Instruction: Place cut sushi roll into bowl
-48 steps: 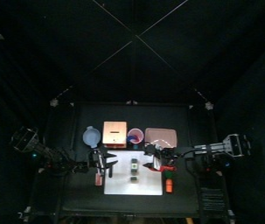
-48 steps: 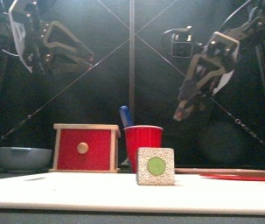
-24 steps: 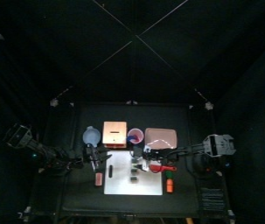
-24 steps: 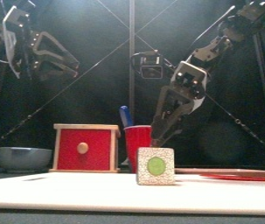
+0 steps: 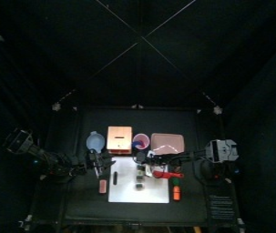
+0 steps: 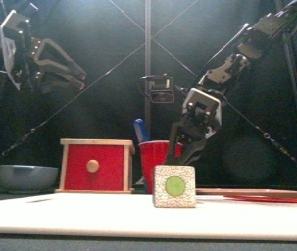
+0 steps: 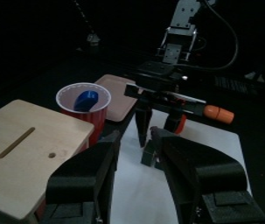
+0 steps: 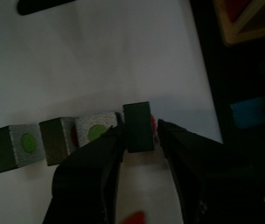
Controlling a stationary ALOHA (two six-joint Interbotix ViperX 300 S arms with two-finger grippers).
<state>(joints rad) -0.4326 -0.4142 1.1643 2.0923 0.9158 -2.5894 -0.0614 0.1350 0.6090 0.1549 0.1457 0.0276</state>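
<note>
The cut sushi roll lies as several small dark pieces with green centres in a row on the white board (image 8: 52, 52). The end piece (image 8: 138, 127) sits between the fingers of my right gripper (image 8: 141, 133), which stands open around it, low over the board. In the front view one piece (image 6: 174, 186) stands near, with the right gripper (image 6: 181, 154) hanging just behind it. The grey-blue bowl (image 5: 95, 141) (image 6: 27, 176) sits at the table's left. My left gripper (image 7: 132, 166) is open and empty, hovering left of the board.
A wooden box (image 5: 119, 136) with a red front (image 6: 93, 165), a red cup (image 6: 160, 155) holding a blue thing (image 7: 86, 98), and a pink tray (image 5: 167, 142) stand behind the board. An orange-red stick (image 7: 222, 114) lies at the board's right.
My right arm has swung left and down over the board, and its jaws have narrowed around the end piece. The left arm has drawn back slightly to the left.
</note>
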